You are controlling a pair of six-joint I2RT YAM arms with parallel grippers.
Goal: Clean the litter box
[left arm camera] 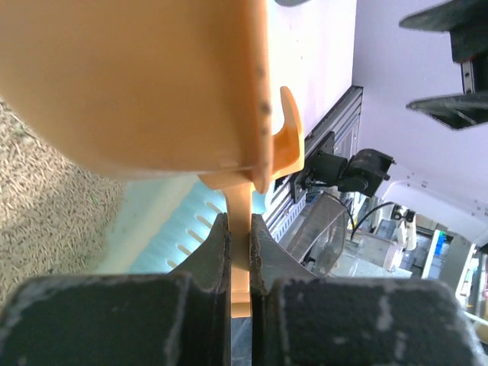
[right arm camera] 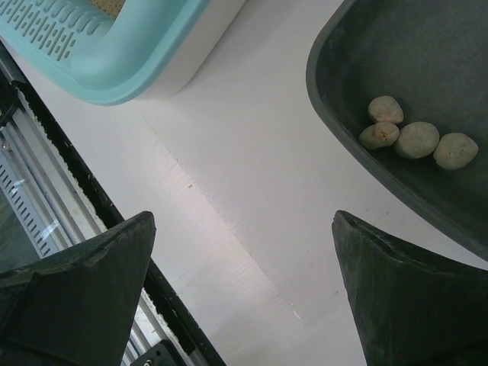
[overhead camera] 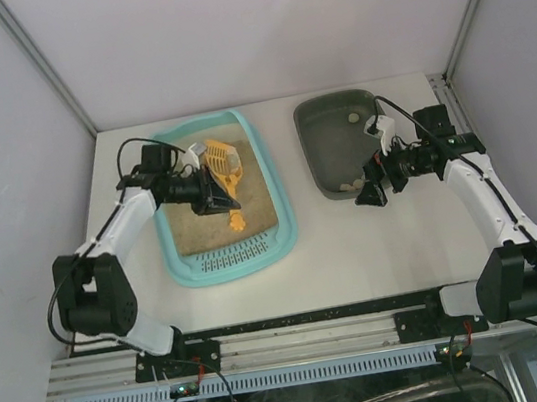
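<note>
The light-teal litter box point(overhead camera: 286, 210) lies on the left of the table, holding tan litter point(overhead camera: 197, 230) and a slotted grate point(overhead camera: 227, 259) at its near end. My left gripper point(overhead camera: 216, 199) hangs over the litter, shut on the handle of an orange scoop point(overhead camera: 223, 159). In the left wrist view the handle point(left arm camera: 239, 217) is pinched between the jaws of that gripper point(left arm camera: 240, 244), and the scoop's bowl point(left arm camera: 137, 84) hangs above the litter point(left arm camera: 46, 206). My right gripper point(right arm camera: 244, 229) stands open and holds nothing, over bare table beside the grey tray's near corner.
A dark grey tray point(overhead camera: 326, 147) sits at the back right, with several pale round clumps point(right arm camera: 412, 139) at its near end. My right gripper point(overhead camera: 372, 191) hovers by that tray's near corner. White enclosure walls close the back and sides, and a metal rail point(overhead camera: 300, 343) runs along the front.
</note>
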